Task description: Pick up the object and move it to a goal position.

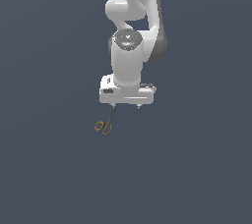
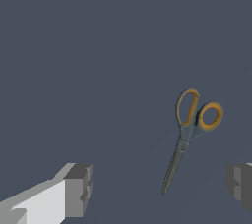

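- We see the gripper spread wide in the wrist view, its two dark grey fingertips standing far apart with bare floor between them and nothing held.
- One fingertip is carried on a pale white finger body; of the other only a grey block shows at the picture's edge.
- In the exterior view we look at the gripper from outside, just below the centre of the frame; its fingers are mostly hidden under the white hand, so only two small tips show beneath it.
- The scissors lie flat on the floor in the wrist view, closed, with two orange-yellow loop handles and thin dark blades running to a point.
- The blade tip reaches into the open span between the fingertips, nearer the grey block; the handles lie beyond that span. We see no fingertip touching the scissors.
- In the exterior view the scissors appear tiny, just below and toward the exterior view's left of the gripper, the handles lower left and the blades slanting up toward the hand.
- The white arm rises from the hand to the top centre of the exterior frame, with a dark grey joint cap facing us.
- The floor is a plain dark blue-grey surface filling both pictures.
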### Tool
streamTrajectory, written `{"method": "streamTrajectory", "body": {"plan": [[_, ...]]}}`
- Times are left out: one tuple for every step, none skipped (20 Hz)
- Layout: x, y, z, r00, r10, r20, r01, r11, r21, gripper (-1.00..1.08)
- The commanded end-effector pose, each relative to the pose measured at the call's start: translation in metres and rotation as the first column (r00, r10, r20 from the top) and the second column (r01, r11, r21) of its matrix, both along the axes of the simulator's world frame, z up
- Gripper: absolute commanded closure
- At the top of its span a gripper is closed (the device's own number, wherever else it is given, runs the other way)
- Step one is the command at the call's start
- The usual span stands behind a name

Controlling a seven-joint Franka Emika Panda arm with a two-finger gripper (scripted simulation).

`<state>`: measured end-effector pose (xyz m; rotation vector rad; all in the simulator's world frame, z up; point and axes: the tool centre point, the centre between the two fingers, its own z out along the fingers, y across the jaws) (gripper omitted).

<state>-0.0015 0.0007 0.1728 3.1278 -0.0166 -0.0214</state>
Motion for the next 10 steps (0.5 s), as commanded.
{"method": "streamTrajectory", "body": {"plan": [[0.000, 0.000, 0.000, 1.000, 0.000, 0.000, 0.000, 1.000, 0.000, -0.92], [0.000, 0.000, 0.000, 1.000, -0.001, 0.001, 0.001, 1.000, 0.000, -0.92], [0.000, -0.002, 0.001, 1.000, -0.003, 0.002, 0.003, 1.000, 0.001, -0.92], [0.001, -0.004, 0.002, 1.000, -0.006, 0.005, 0.006, 1.000, 0.003, -0.92], [0.001, -0.007, 0.003, 1.000, -0.011, 0.009, 0.011, 1.000, 0.005, -0.92], [0.002, -0.010, 0.005, 1.000, -0.016, 0.014, 0.015, 1.000, 0.007, -0.92], [0.003, -0.013, 0.008, 1.000, -0.019, 0.018, 0.019, 1.000, 0.009, -0.92], [0.004, -0.016, 0.010, 1.000, -0.020, 0.022, 0.020, 1.000, 0.010, -0.92], [0.004, -0.017, 0.012, 1.000, -0.019, 0.024, 0.019, 1.000, 0.011, -0.92], [0.004, -0.018, 0.013, 1.000, -0.018, 0.026, 0.017, 1.000, 0.012, -0.92]]}}
